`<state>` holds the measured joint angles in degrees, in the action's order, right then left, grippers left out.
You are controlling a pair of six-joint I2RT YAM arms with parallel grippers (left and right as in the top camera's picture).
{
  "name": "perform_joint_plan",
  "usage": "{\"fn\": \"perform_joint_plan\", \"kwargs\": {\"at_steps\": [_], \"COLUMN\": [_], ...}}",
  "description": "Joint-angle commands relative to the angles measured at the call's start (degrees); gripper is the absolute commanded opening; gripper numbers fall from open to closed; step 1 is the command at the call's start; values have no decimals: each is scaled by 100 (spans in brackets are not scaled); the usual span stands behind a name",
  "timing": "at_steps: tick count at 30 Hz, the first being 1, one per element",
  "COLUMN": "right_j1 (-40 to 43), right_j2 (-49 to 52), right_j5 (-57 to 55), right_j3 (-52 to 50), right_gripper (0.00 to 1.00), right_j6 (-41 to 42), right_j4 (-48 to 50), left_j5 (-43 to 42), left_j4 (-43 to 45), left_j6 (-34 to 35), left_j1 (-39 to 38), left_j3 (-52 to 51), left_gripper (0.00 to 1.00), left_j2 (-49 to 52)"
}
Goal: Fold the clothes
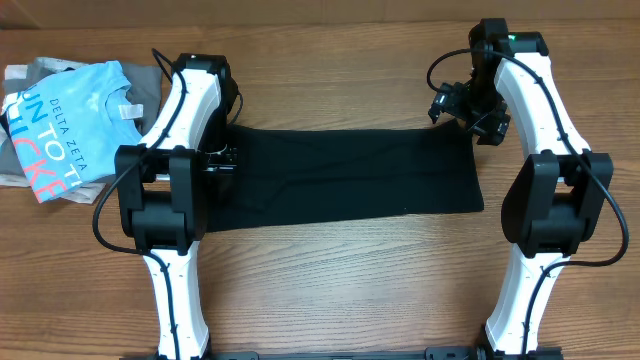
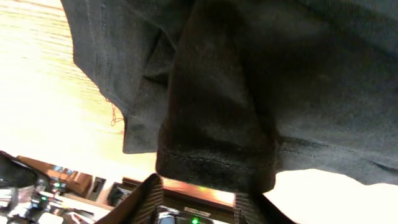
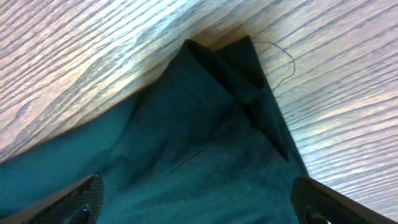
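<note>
The black T-shirt (image 1: 350, 175) lies flat on the wooden table as a long folded band across the middle. My left gripper (image 1: 225, 158) is at its left end. In the left wrist view the fingers (image 2: 199, 188) are partly closed, with a bunched, hemmed fold of the black fabric (image 2: 249, 93) at their tips. My right gripper (image 1: 470, 118) hovers over the shirt's far right corner. Its fingers (image 3: 196, 199) are wide open and empty above the folded corner of the shirt (image 3: 205, 143). The white neck tag is hidden.
A light-blue "DELTA ZETA" T-shirt (image 1: 65, 125) lies on a grey folded shirt (image 1: 40, 70) at the far left. Both arm bases stand at the near table edge. A loose thread (image 3: 283, 53) lies on the wood by the shirt's corner.
</note>
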<state>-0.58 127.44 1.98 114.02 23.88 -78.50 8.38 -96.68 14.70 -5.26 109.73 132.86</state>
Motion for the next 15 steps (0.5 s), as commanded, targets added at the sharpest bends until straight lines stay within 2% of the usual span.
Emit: {"fn": "perform_joint_plan", "kwargs": {"at_steps": [1,4,6,8,10,13,15], "right_j1": [-11,-13,-20,-50,-90,-181,-269], "right_j2": [-238,-238,-236,-236,-236,-225,-203], "right_j5": [317,708,890,885,885,890,885], "right_j3": [136,136,136,136,136,136,133], "right_gripper": [100,99,94,83,71,54,41], "right_j6": [-289,-564,-688,-745,-745,-743,-745], "right_j4": [42,109,162,227,321,544,682], "left_j5": [258,426,424,422,422,105,-448], "left_j4": [-22,-20,-20,-20,2,337,782], "left_j6": [39,79,111,168,205,131,-192], "left_j1": [-17,-17,-17,-17,-17,-17,-17], "left_j3": [-13,98,227,391,640,907,929], "left_gripper": [38,38,28,21,21,37,36], "left_j2": [-216,-260,-378,-560,-789,-1099,-1233]}}
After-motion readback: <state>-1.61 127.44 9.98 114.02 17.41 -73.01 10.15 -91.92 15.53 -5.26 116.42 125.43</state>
